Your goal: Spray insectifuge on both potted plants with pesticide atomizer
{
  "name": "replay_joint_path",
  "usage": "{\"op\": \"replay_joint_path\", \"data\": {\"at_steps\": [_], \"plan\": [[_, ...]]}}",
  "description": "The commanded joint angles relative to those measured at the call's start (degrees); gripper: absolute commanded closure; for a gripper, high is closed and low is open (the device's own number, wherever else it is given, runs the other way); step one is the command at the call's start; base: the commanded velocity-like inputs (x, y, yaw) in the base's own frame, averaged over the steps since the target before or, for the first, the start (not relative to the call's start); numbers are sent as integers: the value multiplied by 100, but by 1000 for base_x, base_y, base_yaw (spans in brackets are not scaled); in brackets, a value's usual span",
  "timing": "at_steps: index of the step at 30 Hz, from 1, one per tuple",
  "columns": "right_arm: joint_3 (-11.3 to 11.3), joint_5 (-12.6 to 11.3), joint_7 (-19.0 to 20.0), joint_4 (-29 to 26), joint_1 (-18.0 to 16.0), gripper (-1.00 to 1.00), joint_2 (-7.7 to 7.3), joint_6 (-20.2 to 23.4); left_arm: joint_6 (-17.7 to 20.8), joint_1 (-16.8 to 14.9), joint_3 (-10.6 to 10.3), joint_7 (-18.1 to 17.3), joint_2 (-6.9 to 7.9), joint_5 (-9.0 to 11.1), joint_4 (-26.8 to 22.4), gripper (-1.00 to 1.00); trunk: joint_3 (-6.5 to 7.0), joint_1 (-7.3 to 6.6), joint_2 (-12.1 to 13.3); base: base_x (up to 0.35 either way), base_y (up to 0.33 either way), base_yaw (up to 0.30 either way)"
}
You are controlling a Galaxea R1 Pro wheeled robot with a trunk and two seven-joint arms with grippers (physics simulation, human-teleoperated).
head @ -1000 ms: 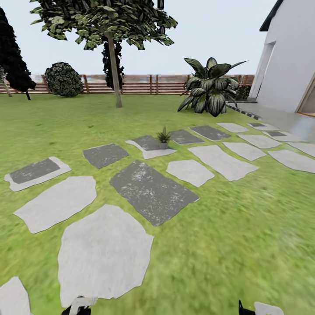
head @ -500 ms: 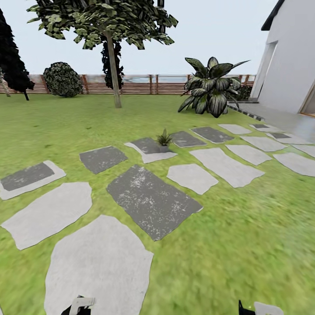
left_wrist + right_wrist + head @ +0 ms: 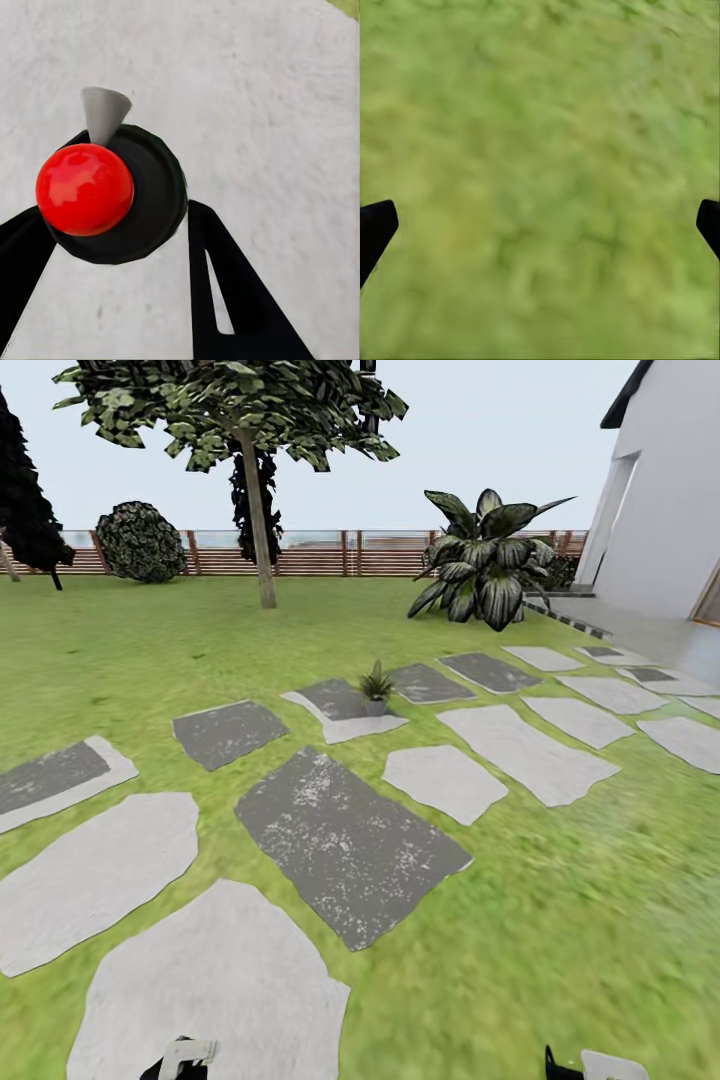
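The pesticide atomizer [image 3: 109, 195] appears from above in the left wrist view: a round black body, a red ball top and a grey cone nozzle. My left gripper [image 3: 112, 221] is shut on it, one black finger [image 3: 225, 285] on each side, above a pale stepping stone. My right gripper [image 3: 544, 225] is open over blurred grass, holding nothing. In the head view one small potted plant [image 3: 376, 688], with narrow green leaves in a grey pot, stands on a stepping stone ahead near the middle. A second potted plant is out of view.
Grey and pale stepping stones [image 3: 345, 840] cross the lawn ahead. A tree [image 3: 258, 510] and a large striped-leaved plant [image 3: 490, 565] stand further back before the brown slatted fence [image 3: 320, 555]. A white house wall [image 3: 665, 500] rises at the right.
The head view has shifted as the robot rolls forward: the near stepping stones slide down and left in the picture. The atomizer's hold cannot be compared.
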Motion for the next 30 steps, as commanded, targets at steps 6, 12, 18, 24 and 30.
{"op": "replay_joint_path", "data": {"at_steps": [6, 12, 18, 24, 30], "plan": [[-27, 12, 3, 5, -3, -100, 1, -21, -22, -7, 42, 5, -1, -60, 10, 100, -5, 2, -2, 340, 0, 0], [-27, 9, 3, 5, -3, -100, 1, -21, -22, -8, 42, 4, -1, -60, 8, 100, -5, 2, -2, 340, 0, 0], [-27, 11, 3, 5, -3, -100, 1, -21, -22, -6, 40, 3, -1, -60, 11, 100, -5, 2, -2, 340, 0, 0], [-27, 9, 3, 5, -3, -100, 1, -21, -22, -8, 42, 4, -1, -60, 10, 100, -5, 2, -2, 340, 0, 0], [-27, 5, 3, 5, -3, -100, 1, -21, -22, -7, 42, 3, -1, -60, 10, 100, -5, 2, -2, 340, 0, 0]]}}
